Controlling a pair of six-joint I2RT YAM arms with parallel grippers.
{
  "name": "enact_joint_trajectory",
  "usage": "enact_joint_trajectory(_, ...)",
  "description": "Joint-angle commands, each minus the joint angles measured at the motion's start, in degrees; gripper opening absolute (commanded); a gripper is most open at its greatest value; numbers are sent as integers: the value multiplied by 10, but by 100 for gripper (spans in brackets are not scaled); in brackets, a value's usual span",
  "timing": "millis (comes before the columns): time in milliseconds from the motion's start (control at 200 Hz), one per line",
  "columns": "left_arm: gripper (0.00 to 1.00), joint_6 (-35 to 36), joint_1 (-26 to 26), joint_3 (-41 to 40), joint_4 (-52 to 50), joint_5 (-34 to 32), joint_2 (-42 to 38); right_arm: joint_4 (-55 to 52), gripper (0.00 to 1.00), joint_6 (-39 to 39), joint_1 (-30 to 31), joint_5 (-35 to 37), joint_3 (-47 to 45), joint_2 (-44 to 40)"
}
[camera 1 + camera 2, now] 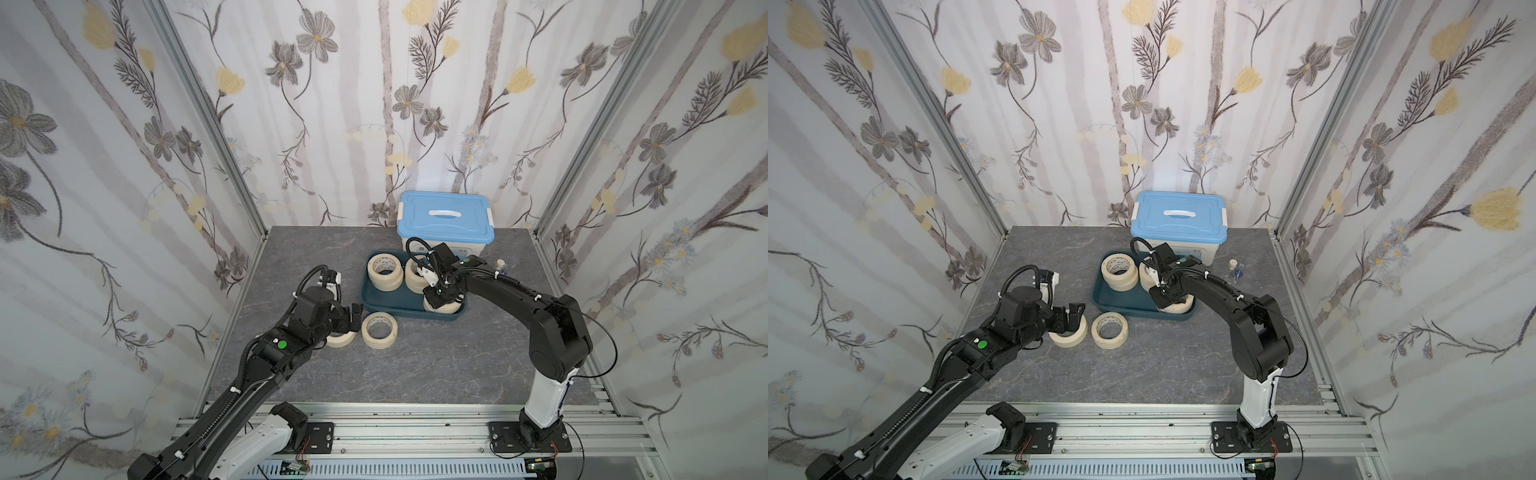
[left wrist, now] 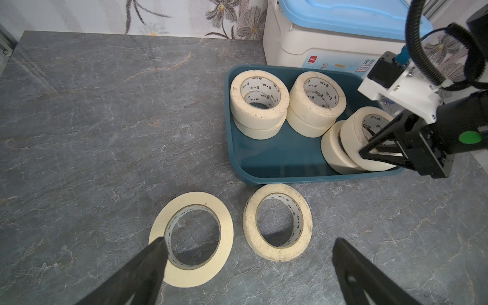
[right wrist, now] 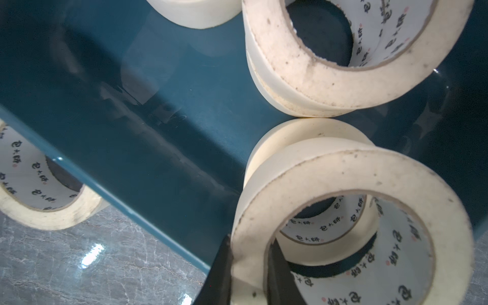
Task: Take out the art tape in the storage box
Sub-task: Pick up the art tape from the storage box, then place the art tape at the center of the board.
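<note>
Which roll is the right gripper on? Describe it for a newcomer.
In front of the blue-lidded white bin sits the teal tray. In its corner nearest the right arm's base, it's the upper roll of two: tilted, wall pinched by the right gripper, unlike the flat stacks behind.

- cream paper masking-tape roll (image 3: 343, 179) pinched in the right gripper (image 3: 248, 245): matt, dirt-speckled side face; smooth white cardboard core.
- dark teal-blue rectangular plastic tray (image 3: 158, 105) under that gripper: glossy, smooth, reflective.
- grey marbled tabletop (image 3: 79, 264) beside the gripper: smooth, with glare spots.
- white plastic bin with light-blue lid (image 2: 285, 45) beyond it: smooth, satin.
</note>
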Motion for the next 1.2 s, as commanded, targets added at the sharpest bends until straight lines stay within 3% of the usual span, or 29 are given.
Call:
enact_joint_trajectory(0,100,6,0,-3,15,-17,1,-14,13,-1,7,18,-3,-25)
enact_joint_trajectory(520,100,11,1,-9,51,-16,17,-26,13,67,107,-20,-74,-158)
enact_joint_trajectory(819,100,14,1,-23,40,-41,-11,-11,13,82,182,-10,-100,-140)
enact_joint_trajectory(1199,100,10,0,-33,19,-62,-42,35,13,85,206,-9,-112,-77)
